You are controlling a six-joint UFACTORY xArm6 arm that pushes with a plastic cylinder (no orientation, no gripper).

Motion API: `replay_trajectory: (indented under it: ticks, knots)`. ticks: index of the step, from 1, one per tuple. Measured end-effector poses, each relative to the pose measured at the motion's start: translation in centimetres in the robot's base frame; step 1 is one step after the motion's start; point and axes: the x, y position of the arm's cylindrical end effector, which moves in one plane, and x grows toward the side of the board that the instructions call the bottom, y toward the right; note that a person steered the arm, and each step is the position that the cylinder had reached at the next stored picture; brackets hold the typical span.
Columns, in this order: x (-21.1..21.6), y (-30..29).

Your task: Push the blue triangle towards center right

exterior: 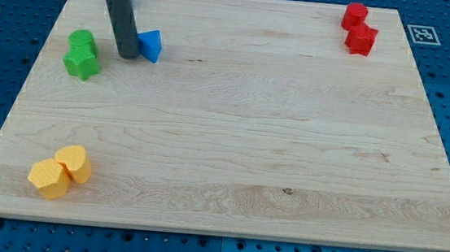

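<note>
The blue triangle lies on the wooden board near the view's top left. My tip is at the lower end of the dark rod, right at the triangle's left side, touching it or nearly so. The rod rises to the view's top edge.
Two green blocks sit together left of my tip. Two red blocks sit at the view's top right. Two yellow-orange blocks sit at the bottom left. A blue pegboard surrounds the board.
</note>
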Motion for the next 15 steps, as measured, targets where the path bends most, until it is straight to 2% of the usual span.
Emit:
replay_trajectory:
  ticks: [5, 9, 11, 15]
  knots:
    - [-3.0, 4.5]
    - [-3.2, 7.2]
    - [-3.2, 14.4]
    - [-1.7, 32.6]
